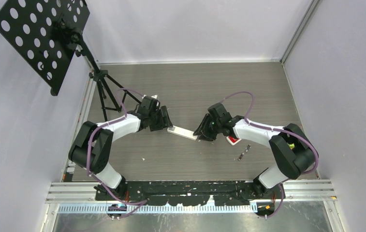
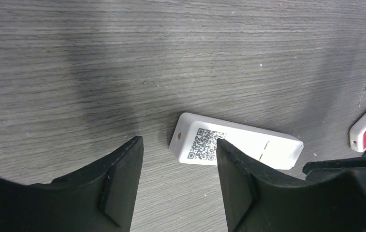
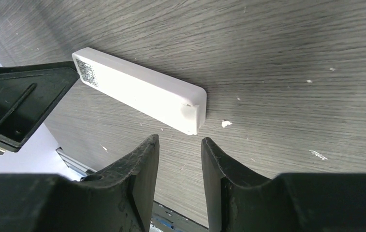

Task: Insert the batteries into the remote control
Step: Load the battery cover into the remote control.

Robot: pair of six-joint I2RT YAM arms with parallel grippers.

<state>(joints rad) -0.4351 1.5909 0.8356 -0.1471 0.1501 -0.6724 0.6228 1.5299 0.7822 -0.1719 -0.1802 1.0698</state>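
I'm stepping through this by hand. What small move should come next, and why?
Probably lower and close the left gripper on the QR-code end of the white remote to steady it. The remote lies back-up with its cover shut, that end shows between the open left fingers, and the right gripper hovers open at the cover end.

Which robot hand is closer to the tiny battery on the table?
Right. The right gripper hovers at the white remote's end nearest the battery; the left gripper is at the remote's far end.
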